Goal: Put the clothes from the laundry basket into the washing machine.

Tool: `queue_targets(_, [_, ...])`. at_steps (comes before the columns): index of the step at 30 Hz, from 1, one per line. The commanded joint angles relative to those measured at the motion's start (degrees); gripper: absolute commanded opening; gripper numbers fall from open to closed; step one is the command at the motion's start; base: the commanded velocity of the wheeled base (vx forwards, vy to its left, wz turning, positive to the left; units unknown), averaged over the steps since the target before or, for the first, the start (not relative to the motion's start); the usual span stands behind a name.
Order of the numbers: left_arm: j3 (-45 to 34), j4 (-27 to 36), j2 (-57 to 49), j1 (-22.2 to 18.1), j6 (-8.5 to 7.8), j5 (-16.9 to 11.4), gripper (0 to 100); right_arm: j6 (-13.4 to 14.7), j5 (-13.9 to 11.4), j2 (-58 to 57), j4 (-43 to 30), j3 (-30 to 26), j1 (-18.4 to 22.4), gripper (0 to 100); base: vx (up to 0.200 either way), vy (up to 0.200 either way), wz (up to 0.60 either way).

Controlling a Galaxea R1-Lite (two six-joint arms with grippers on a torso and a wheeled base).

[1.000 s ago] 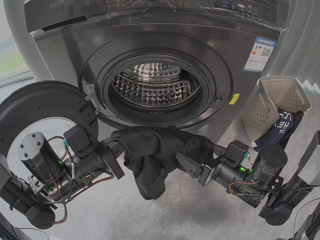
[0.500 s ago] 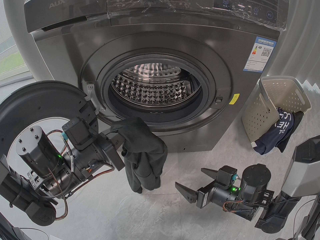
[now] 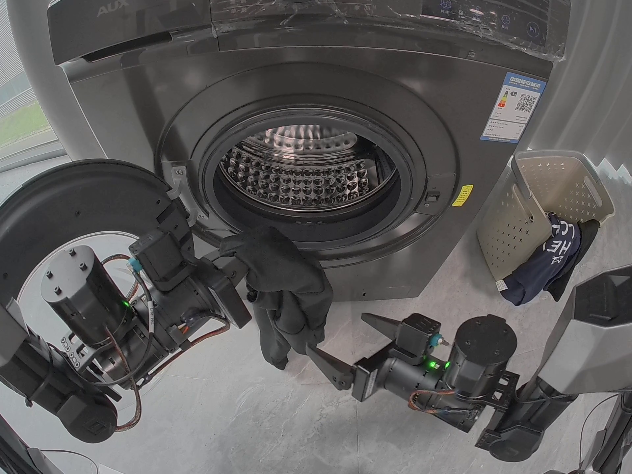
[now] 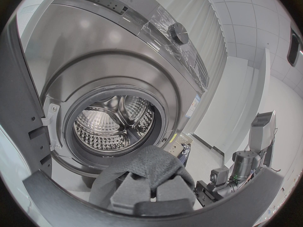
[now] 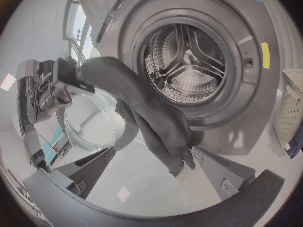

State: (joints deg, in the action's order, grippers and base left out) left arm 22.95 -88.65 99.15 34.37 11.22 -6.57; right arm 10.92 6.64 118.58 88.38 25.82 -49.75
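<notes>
One black garment hangs from the left end effector, whose two fingers are clamped tight on a bunched fold of the cloth. It drapes down in two limp ends just in front of the lower rim of the washing machine opening, outside the drum and above the floor.

The right end effector sits low, just beside the garment's hanging ends, with its two fingers spread wide and nothing held. In the right wrist view the cloth's lowest tips fall between those fingers, close to one of them (whether they touch, I cannot tell).

The single round door stands swung fully open on the robot's left, behind the left arm. The steel drum holds no clothes that can be seen.

To the right of the machine, one pale laundry basket stands upright by its side. Two pieces spill over its near edge: a navy garment with white lettering and a darker piece next to it.
</notes>
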Motion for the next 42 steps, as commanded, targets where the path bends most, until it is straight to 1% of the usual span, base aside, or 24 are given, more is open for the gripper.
queue_targets(1, [0.34, -0.03, 1.14, 0.00, 0.03, 0.59, 0, -0.55, -0.05, 0.43, 0.04, 6.79, -2.11, 100, 0.000, 0.000, 0.00])
queue_targets(7, [0.34, -0.03, 1.23, 0.26, 0.12, 0.59, 0, -1.69, -1.11, 2.71, -0.05, 13.38, -1.58, 100, 0.000, 0.000, 0.00])
queue_targets(10, [0.25, -0.03, 1.14, 0.53, 0.12, 0.59, 0, -2.22, -1.11, 4.21, -0.67, 16.72, -1.23, 100, 0.000, 0.000, 0.00])
queue_targets(13, [0.25, -0.03, 1.14, 0.53, 0.12, 0.59, 0, -2.57, -1.11, 5.79, -0.67, 18.92, -0.26, 100, 0.000, 0.000, 0.00])
queue_targets(17, [0.07, -0.03, 1.05, 0.53, 0.03, 0.59, 0, -2.57, -1.02, 6.05, -0.40, 19.53, 1.50, 100, 0.000, 0.000, 0.00])
queue_targets(21, [-0.02, -0.03, 1.14, 0.44, 0.03, 0.51, 0, -2.49, -1.11, 4.47, 0.04, 18.92, 4.57, 100, 0.000, 0.000, 0.00])
queue_targets(28, [-0.10, -0.03, 1.05, 0.53, 0.03, 0.51, 0, -2.31, -1.11, 1.30, -0.05, 16.90, 6.95, 100, 0.000, 0.000, 0.00])
queue_targets(36, [-0.37, -0.03, 0.96, 0.62, -0.05, 0.51, 0, -2.31, -1.02, 1.74, -0.05, 17.60, 8.44, 100, 0.000, 0.000, 0.00])
queue_targets(42, [-0.19, -0.12, 0.96, 1.05, 0.03, 0.42, 0, -2.31, -1.11, 2.01, -0.32, 17.95, 8.09, 100, 0.000, 0.000, 0.00])
